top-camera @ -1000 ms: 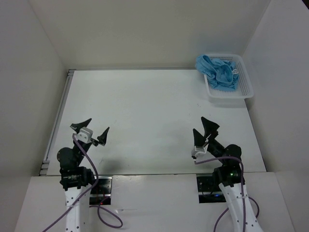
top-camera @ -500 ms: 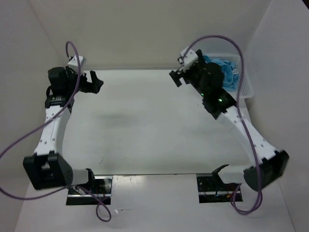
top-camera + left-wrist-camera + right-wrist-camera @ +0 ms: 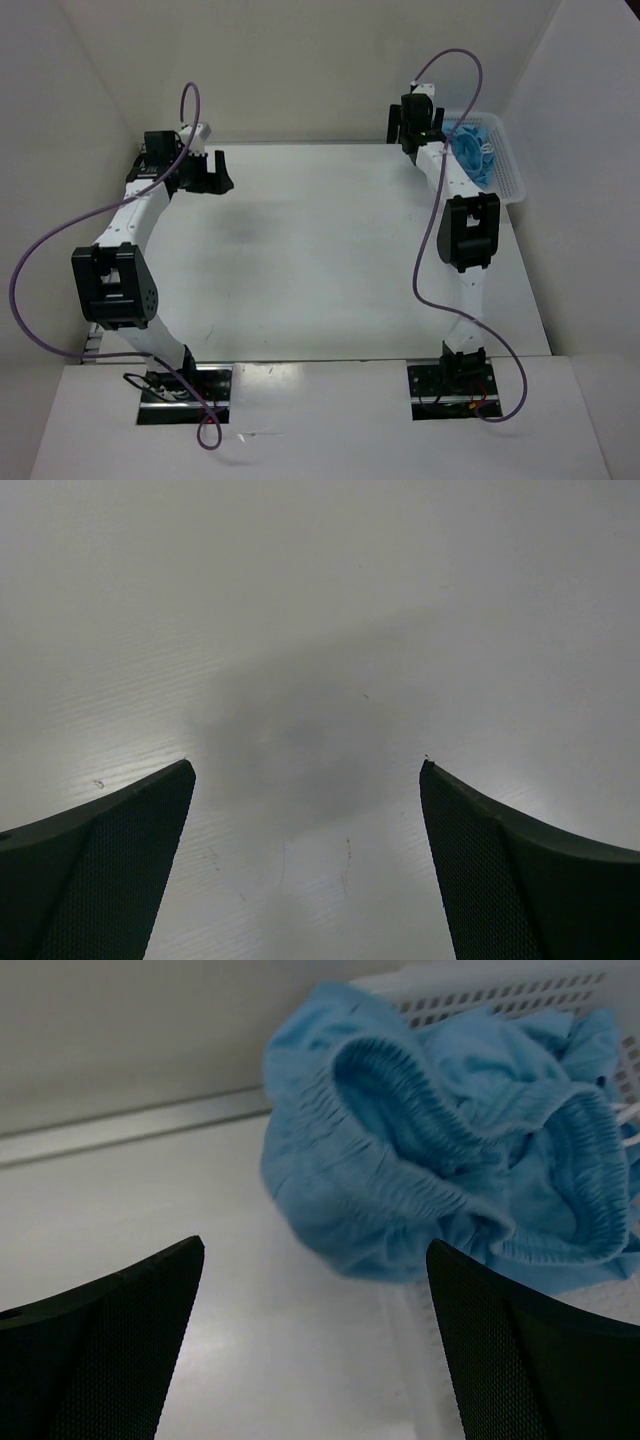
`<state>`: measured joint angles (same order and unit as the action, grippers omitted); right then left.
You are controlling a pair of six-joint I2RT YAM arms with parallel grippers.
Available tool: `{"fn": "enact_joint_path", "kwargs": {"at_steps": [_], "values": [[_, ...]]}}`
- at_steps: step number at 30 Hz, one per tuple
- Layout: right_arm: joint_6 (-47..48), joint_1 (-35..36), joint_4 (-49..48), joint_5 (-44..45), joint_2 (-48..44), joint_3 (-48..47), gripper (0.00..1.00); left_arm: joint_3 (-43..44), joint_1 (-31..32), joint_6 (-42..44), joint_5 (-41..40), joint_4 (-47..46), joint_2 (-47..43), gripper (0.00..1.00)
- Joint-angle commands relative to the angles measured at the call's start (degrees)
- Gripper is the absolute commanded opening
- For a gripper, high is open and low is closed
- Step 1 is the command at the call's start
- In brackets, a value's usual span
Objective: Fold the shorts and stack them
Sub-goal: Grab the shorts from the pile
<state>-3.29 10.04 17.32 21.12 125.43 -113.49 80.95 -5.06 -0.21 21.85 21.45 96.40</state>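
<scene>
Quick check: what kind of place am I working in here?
Probably a lab test cell, not a home: a white table boxed in by plain white walls, the left arm and right arm bolted at its near edge, one mesh basket holding the shorts.

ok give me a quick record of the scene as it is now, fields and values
shorts: light blue, bunched in the basket, spilling over its edge
basket: white mesh, far right corner of the table
left tool: open, over the table, holding nothing
right tool: open, facing the shorts, not touching them
folding: not yet begun
</scene>
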Motion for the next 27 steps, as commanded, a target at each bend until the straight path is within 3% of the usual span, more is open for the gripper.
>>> {"fn": "enact_joint_path", "kwargs": {"at_steps": [1, 7, 14, 17, 22, 23, 25, 27], "values": [[-4.9, -0.6, -3.2, 9.4, 4.8, -10.2, 0.96, 3.3, 0.8, 0.2, -0.4, -0.4, 2.4, 1.00], [-2.5, -1.2, -3.9, 7.6, 13.2, -21.9, 0.97, 5.3, 0.8, 0.2, -3.3, 0.6, 5.6, 1.00], [-4.1, -2.2, 0.4, 8.4, 18.4, -26.7, 0.97, 5.3, 0.8, 0.2, -3.0, 1.7, 7.9, 1.00], [-6.4, -2.9, 1.8, 10.0, 19.8, -28.8, 0.87, 5.9, 0.8, 0.2, -2.2, 1.7, 8.5, 1.00], [-5.2, -3.5, 1.8, 12.3, 20.4, -28.9, 0.86, 6.4, 0.8, 0.2, -1.7, 2.2, 8.5, 1.00], [-5.1, -3.5, 1.8, 12.3, 20.4, -28.9, 0.79, 6.4, 0.8, 0.2, -1.7, 2.2, 8.5, 1.00], [-4.4, -3.5, 1.2, 14.3, 19.9, -28.4, 0.77, 5.9, 0.8, 0.2, -1.7, 2.2, 8.0, 1.00], [-2.4, -3.5, 0.7, 15.2, 19.9, -27.8, 0.62, 5.9, 0.8, 0.2, -1.7, 2.2, 8.0, 1.00]]}}
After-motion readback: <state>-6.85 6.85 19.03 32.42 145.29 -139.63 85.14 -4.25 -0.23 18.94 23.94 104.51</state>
